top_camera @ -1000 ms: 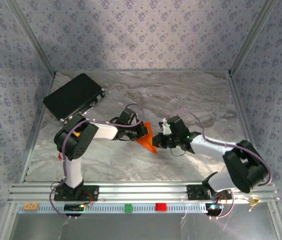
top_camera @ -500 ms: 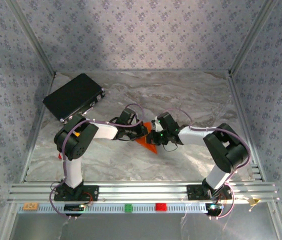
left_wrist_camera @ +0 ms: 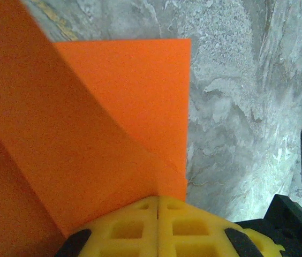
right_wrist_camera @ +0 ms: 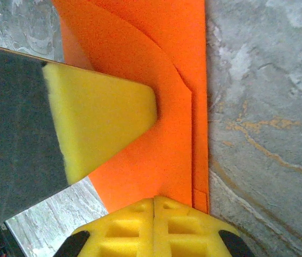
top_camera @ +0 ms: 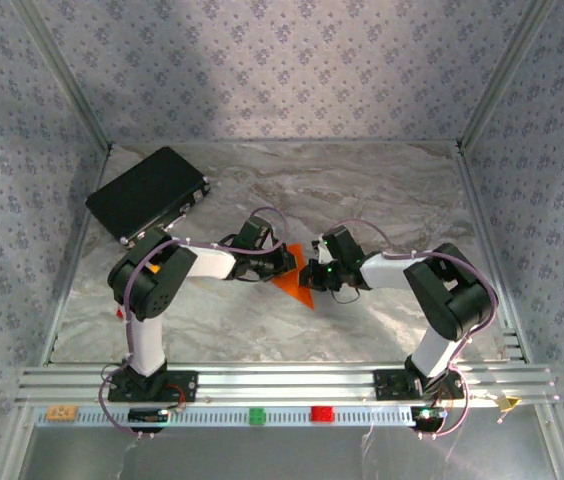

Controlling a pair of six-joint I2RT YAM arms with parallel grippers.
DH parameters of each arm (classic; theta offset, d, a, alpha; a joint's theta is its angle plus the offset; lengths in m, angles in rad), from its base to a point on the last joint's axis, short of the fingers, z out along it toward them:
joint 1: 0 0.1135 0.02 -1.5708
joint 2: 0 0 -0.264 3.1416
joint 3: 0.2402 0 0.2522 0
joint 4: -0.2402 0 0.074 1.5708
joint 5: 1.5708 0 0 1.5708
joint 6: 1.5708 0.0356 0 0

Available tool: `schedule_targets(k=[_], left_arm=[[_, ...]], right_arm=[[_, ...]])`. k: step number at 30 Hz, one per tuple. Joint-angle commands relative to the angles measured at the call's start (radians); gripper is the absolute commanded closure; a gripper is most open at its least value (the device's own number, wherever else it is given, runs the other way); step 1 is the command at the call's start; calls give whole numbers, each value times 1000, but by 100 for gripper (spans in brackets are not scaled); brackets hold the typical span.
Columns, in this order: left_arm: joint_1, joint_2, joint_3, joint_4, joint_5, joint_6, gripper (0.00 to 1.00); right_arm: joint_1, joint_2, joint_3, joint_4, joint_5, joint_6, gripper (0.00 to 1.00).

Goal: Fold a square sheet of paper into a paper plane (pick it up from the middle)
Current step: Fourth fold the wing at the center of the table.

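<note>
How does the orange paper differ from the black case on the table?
The orange paper is bright, thin and partly folded, with folded-over flaps; the black case is dark, thicker and closed. The paper is the smaller of the two. The paper lies in the middle of the marble table; the case sits in its far left corner. Both rest on it.

Both arms stretch inward & low, elbows bent, wrists nearly meeting in the middle. L gripper (top_camera: 287, 262): yellow pads (left_wrist_camera: 188, 227) pressed together, no gap. R gripper (top_camera: 314, 270): same, pads (right_wrist_camera: 129, 227) closed tight, tips facing the L's, v. close.
</note>
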Motion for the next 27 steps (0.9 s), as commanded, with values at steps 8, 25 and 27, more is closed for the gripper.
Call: schedule_targets(k=[8,25,27], left_arm=[[3,-99,18,-111,-33,60,85],[-36,27,43,-184,-55,17,100],[-35,38,41,-197,-59,13,100]], right_arm=[[-23,6,-50,22,-15,32,96],[-31,-21,-58,30,-25,28,96],[-29,-51,-51,11,-20,18,96]])
